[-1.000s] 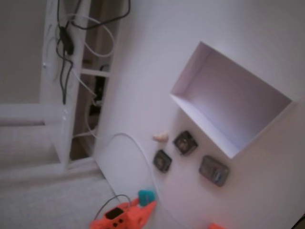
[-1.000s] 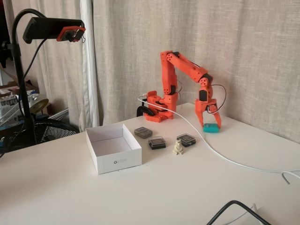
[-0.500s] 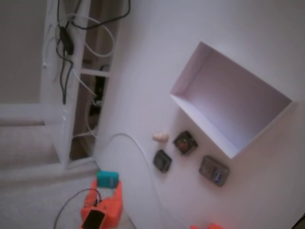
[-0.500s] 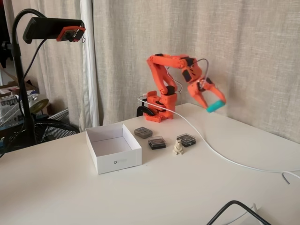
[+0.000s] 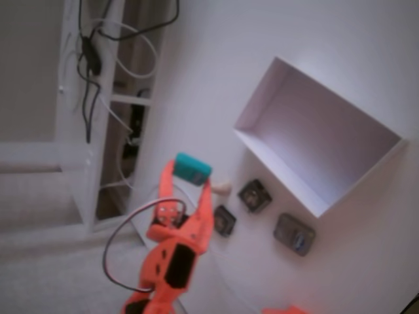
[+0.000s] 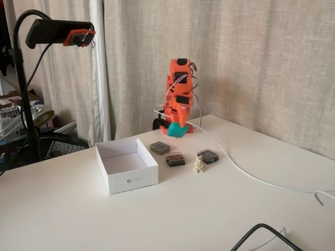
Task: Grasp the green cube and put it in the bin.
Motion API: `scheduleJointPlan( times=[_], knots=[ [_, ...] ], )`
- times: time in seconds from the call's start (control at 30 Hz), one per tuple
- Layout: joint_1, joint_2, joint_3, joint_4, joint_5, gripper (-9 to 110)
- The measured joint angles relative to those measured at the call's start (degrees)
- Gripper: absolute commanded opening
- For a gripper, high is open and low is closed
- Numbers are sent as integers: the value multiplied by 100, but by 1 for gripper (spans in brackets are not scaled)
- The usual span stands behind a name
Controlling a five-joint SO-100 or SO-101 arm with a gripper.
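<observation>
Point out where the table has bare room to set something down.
Free: the near table in front of the bin, and the stretch right of the white cable. The bin's floor is bare too. Crowded: the three dark square blocks and small figurine beside the bin.

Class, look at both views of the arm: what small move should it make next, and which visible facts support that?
Probably keep swinging toward the bin, staying raised. The gripper is shut on the green cube and holds it in the air, above the table near the dark blocks, not yet over the bin's open, empty inside. It should release only once the cube hangs above that opening.
</observation>
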Motion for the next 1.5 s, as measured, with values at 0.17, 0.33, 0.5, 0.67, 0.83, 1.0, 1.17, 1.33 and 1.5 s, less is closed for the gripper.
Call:
scheduleJointPlan(
  times=[0.17,0.33,0.5,0.67,0.83,1.0,1.17,1.33,1.5],
  knots=[
    [1134,-105,0,-35,-237,-8],
    [1767,-1020,-62,-439,-650,-8],
    [1863,-1617,-132,-1160,-686,18],
    [1942,-1890,-185,-1406,-642,43],
    [1925,-2021,-193,-1494,-650,45],
    [1749,-2021,-193,-1389,-650,46],
    [773,-1169,-62,-633,-633,46],
    [-1134,703,782,-879,-448,45],
    [-2769,2241,1670,-1397,-439,43]
  ],
)
